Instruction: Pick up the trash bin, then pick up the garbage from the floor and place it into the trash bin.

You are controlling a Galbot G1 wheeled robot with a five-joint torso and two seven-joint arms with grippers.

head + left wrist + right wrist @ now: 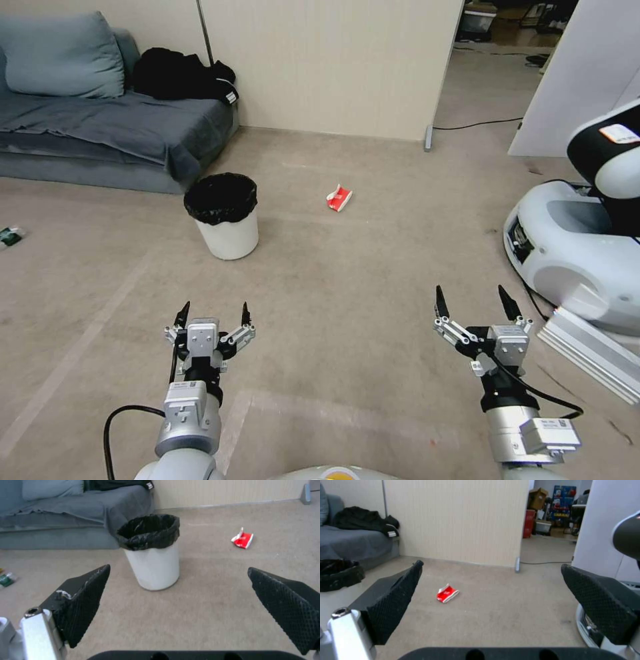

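Round white plastic trash bin (227,227), black liner bag: upright on floor, eleven o'clock. Crushed red-and-white paper carton (339,198): twelve o'clock. Left gripper (213,312), right gripper (477,301): spread wide, empty.

The small round white plastic trash bin (229,235) looks smooth and matt, its crinkled black plastic liner bag (221,197) faintly glossy. At its 3 o'clock, the crumpled red-and-white paper carton (339,198) lies on rough beige carpet (347,287). Black diamond-textured pads (83,605) face the left gripper (213,312)'s brushed metal.
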